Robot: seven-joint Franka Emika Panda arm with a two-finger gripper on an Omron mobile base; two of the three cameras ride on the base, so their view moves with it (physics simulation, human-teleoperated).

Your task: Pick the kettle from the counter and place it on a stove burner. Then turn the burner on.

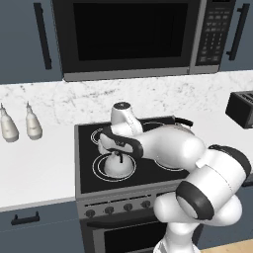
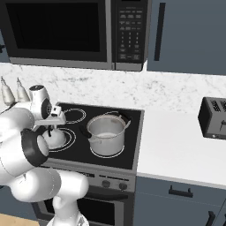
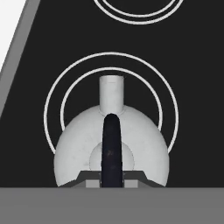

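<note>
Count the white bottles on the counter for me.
2. Both white bottles stand side by side on the counter left of the stove, against the backsplash. Others may be hidden out of frame.

Kettle (image 3: 111, 144): silvery-white dome and spout, thin black handle. 
Burner (image 3: 111, 105): two concentric white rings on black glass. 
Cooktop (image 2: 132, 132): glossy black, more white ring circles. 
Pot (image 2: 106, 132): steel grey, black handles. 
Counter (image 1: 34, 163): plain white. 
Backsplash (image 1: 74, 104): white marble, grey veins. 
Cabinets (image 2: 190, 35): dark blue-grey, black bar handles. 
Microwave (image 1: 133, 34): black door, silver-grey frame. 
Toaster (image 2: 214, 118): black. 
Bottles (image 1: 20, 123): white, pointed tips. 
Oven knobs (image 1: 118, 207): dark, on grey panel. 
Arm (image 1: 197, 173): white, dark joints.
</note>
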